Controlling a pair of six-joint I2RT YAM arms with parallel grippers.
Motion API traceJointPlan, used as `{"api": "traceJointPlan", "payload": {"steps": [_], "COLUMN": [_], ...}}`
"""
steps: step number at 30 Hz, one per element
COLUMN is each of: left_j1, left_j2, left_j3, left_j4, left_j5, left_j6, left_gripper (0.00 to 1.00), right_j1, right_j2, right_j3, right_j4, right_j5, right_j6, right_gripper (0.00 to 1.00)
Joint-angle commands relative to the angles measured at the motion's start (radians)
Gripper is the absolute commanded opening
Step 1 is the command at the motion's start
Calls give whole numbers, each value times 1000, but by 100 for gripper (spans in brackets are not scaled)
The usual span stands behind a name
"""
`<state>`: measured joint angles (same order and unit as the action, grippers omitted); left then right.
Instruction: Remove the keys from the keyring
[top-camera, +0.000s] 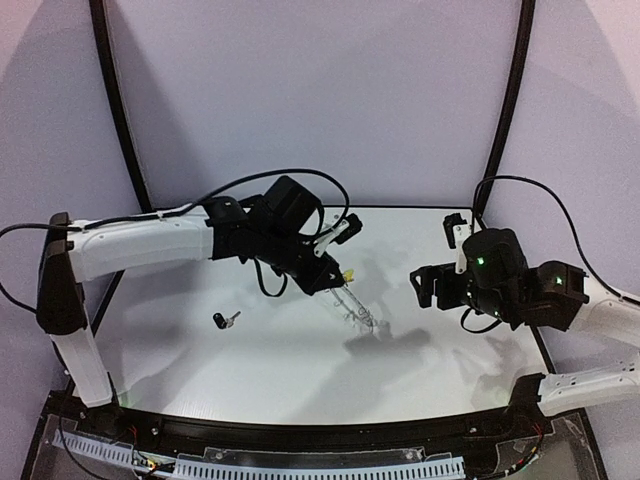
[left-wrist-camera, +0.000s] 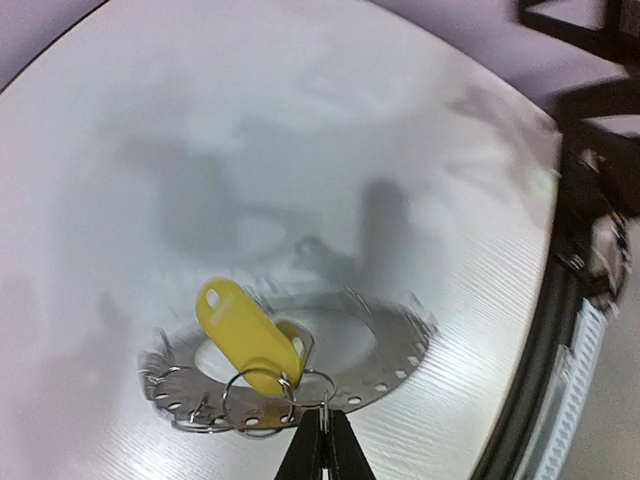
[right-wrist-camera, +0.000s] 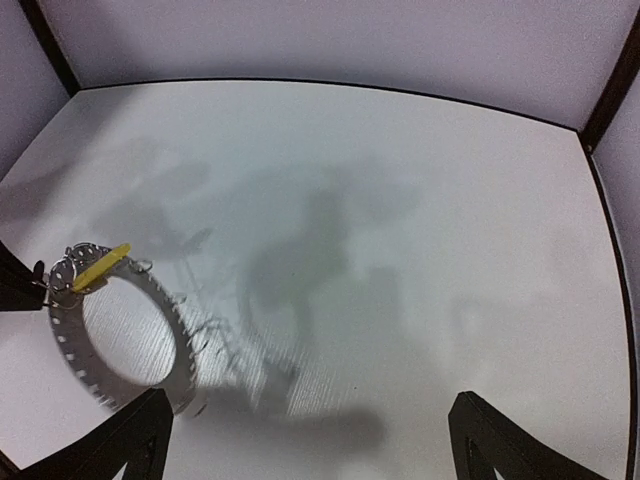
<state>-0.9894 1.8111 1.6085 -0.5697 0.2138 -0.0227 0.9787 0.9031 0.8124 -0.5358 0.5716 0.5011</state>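
Note:
My left gripper (top-camera: 336, 284) is shut on a thin wire loop (left-wrist-camera: 322, 393) at the rim of the keyring (top-camera: 358, 314) and holds the hoop tilted just above the table. In the left wrist view the gripper (left-wrist-camera: 325, 435) pinches that loop, and the grey hoop (left-wrist-camera: 400, 358) hangs beyond it. The yellow-headed key (left-wrist-camera: 245, 335) hangs from a loop beside the pinch. The black-headed key (top-camera: 225, 320) lies loose on the table, left of the hoop. My right gripper (top-camera: 424, 285) is open and empty, to the right of the hoop. In its own view (right-wrist-camera: 310, 400) the keyring (right-wrist-camera: 68, 345) and the yellow key (right-wrist-camera: 100, 268) sit at the far left.
The white table (top-camera: 300, 370) is bounded by a black rim at the front and by grey walls with black corner posts (top-camera: 118, 110). A black cable (top-camera: 300, 175) loops over the left arm. A small black camera (top-camera: 455, 225) sits on the right arm's wrist.

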Motion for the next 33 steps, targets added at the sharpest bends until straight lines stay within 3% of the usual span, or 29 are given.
{"api": "traceJointPlan", "payload": {"steps": [1, 4, 11, 18, 21, 22, 23, 24, 26, 30, 31, 33], "left_j1": [1, 1, 1, 0, 0, 1, 1, 1, 0, 21, 62, 167], "left_j2": [-25, -21, -109, -188, -222, -242, -255, -268, -315, -384, -392, -416], "left_j3": [-97, -161, -400, -555, -566, -550, -542, -527, -498, -349, -257, -180], "left_j4": [207, 223, 199, 193, 158, 144, 110, 96, 52, -190, -313, -403], "left_j5": [-214, -331, -386, -273, -333, -371, -392, -416, -499, -785, -851, -851], "left_j6": [-254, -315, -419, -507, -512, -509, -509, -507, -513, -593, -726, -808], "left_gripper": [1, 1, 1, 6, 22, 39, 51, 79, 96, 99, 99, 99], "right_j1": [-8, -8, -8, -8, -8, -8, -8, -8, -9, -9, -9, -9], "right_j2": [31, 43, 53, 48, 44, 45, 45, 46, 51, 59, 59, 61], "right_j3": [53, 55, 63, 57, 56, 59, 61, 67, 88, 141, 164, 181], "right_j4": [-68, -62, -65, -24, -33, -38, -39, -45, -73, -156, -191, -217], "right_j5": [76, 69, 84, 98, 115, 121, 124, 129, 148, 212, 228, 242], "right_j6": [81, 99, 106, 69, 77, 80, 78, 76, 74, 79, 95, 128], "right_gripper": [98, 98, 98, 98, 98, 98, 98, 98, 98, 98, 98, 98]}}
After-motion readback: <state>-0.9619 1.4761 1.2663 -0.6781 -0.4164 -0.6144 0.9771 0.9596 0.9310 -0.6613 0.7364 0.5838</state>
